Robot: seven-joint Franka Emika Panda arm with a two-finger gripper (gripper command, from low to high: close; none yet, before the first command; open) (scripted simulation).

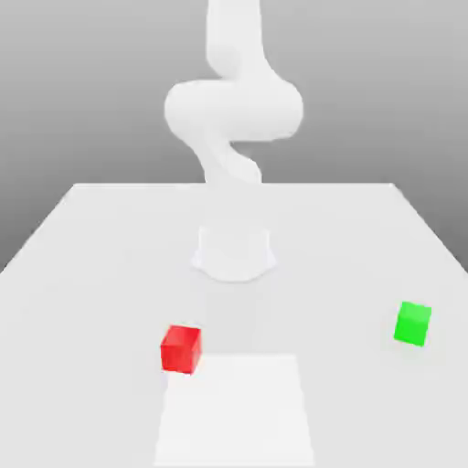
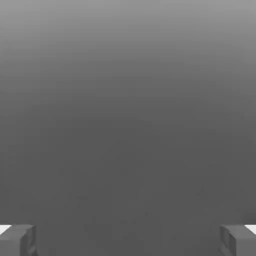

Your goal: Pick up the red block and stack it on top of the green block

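We see a wide white table (image 1: 82, 274) with the white arm (image 1: 233, 110) rising from its base at the far middle. The gripper (image 2: 128, 240) stands wide, its two fingertips (image 2: 17, 239) far apart with nothing between them. The red block (image 1: 181, 348) rests on the table toward the exterior view's left, just beside a paler square patch (image 1: 236, 411). The green block (image 1: 412, 324) sits well apart, toward the exterior view's right.

The hand (image 2: 128, 240) has its two grey fingertips (image 2: 19, 240) spread wide apart, nothing between them, against a plain grey surface that fades from lighter to darker.
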